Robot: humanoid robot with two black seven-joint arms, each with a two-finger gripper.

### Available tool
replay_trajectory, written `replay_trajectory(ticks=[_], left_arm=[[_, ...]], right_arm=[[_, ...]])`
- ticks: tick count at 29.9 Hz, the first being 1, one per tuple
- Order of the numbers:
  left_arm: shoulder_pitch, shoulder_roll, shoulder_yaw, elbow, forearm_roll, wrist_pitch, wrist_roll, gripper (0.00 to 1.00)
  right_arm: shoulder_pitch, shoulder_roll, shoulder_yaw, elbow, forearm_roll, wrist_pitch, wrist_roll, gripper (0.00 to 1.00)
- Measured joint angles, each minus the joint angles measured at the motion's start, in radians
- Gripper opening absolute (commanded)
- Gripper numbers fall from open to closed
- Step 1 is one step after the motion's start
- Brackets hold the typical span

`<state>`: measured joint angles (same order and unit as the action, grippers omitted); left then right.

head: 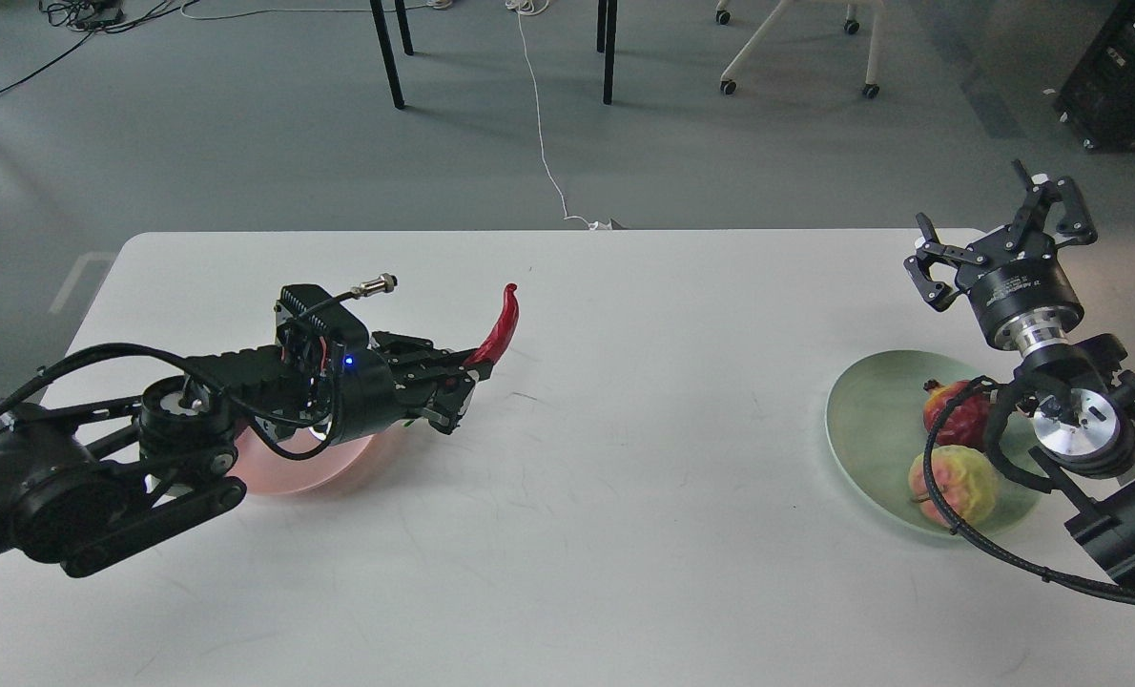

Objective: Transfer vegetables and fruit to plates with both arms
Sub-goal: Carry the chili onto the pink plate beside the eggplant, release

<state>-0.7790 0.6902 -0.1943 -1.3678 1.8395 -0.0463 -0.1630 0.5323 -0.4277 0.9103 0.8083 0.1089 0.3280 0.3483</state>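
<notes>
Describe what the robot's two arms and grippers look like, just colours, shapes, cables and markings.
Both arms are black with bulky round joints. The left gripper has slim black linkage fingers, red wiring and a small blue light behind them, a silver plug on top, and looped black cables. The right gripper has spread black linkage fingers on a round black body with white lettering, a silver wrist ring and disc below, and a thick black cable.

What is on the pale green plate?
The pale green plate holds the pomegranate and the yellow-green fruit. The right arm and its cable cover the plate's right part.
</notes>
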Motion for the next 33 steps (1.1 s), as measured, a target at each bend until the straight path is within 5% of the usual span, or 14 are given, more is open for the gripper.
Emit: replay_trajectory(ticks=[9, 13, 22, 25, 27, 33], left_arm=[[0.072, 0.208, 0.029, 0.005, -0.012, -0.003, -0.040, 0.23], [0.127, 0.208, 0.030, 0.024, -0.008, 0.002, -0.045, 0.53], [0.138, 0.208, 0.018, 0.041, -0.016, 0.018, -0.047, 0.57], [0.131, 0.213, 0.008, 0.043, -0.027, 0.019, -0.049, 0.76], [0.118, 0.211, -0.038, 0.043, -0.074, 0.025, -0.050, 0.89], [0.102, 0.128, -0.282, 0.052, -0.481, 0.029, -0.045, 0.91]], right_arm=[[-0.002, 0.008, 0.000, -0.001, 0.000, 0.000, 0.001, 0.99], [-0.002, 0.014, -0.002, 0.000, 0.000, -0.002, 0.002, 0.99], [0.001, 0.011, -0.003, 0.000, 0.000, -0.007, 0.002, 0.99], [0.001, 0.011, -0.003, -0.002, 0.000, -0.007, 0.002, 0.99], [0.005, 0.008, -0.003, -0.007, 0.000, -0.007, 0.002, 0.99], [0.055, 0.002, 0.000, -0.008, 0.000, 0.002, 0.002, 0.99]])
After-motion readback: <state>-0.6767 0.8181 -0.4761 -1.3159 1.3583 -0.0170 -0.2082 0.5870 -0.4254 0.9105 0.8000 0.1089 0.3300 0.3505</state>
